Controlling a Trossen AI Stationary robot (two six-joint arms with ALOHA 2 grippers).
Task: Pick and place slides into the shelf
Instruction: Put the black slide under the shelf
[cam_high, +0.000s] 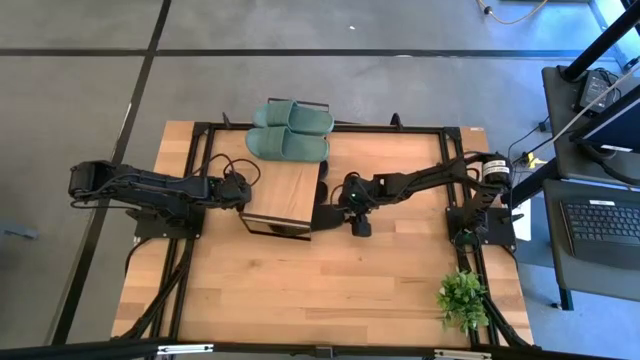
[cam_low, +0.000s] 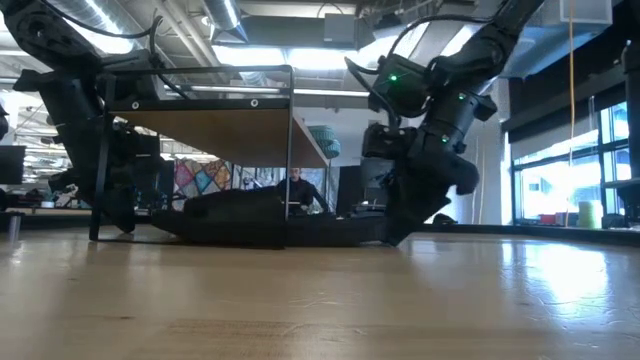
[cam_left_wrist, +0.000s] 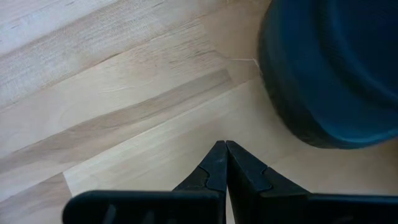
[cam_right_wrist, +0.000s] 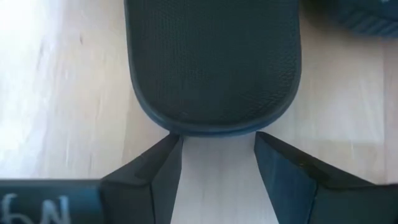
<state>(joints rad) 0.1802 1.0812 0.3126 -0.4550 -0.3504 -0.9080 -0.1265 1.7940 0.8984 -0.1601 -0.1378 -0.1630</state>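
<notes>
The shelf (cam_high: 285, 190) stands mid-table, its plank top on a black frame (cam_low: 290, 150). Two green slides (cam_high: 290, 130) lie side by side on the plank's far end. Black slides (cam_low: 270, 228) lie on the table under the shelf and at its right side (cam_high: 322, 212). My right gripper (cam_right_wrist: 217, 140) is open and slants down, its fingertips on either side of the rounded end (cam_right_wrist: 214, 121) of one black slide. My left gripper (cam_left_wrist: 225, 146) is shut just above the table at the shelf's left side, next to a dark slide (cam_left_wrist: 336, 68) that lies flat on the table. My right gripper comes at the black slide from the table's right, slanting down, with its open fingertips (cam_right_wrist: 171, 146) at the rim of the slide's rounded end (cam_right_wrist: 186, 130). Whether they touch the rim I cannot tell. The slide lies flat on the table.
Another black slide (cam_right_wrist: 354, 15) lies beside the one ahead of my right gripper. A small green plant (cam_high: 462, 295) stands at the table's near right corner. Bare wood lies across the near half of the table (cam_high: 300, 290).
</notes>
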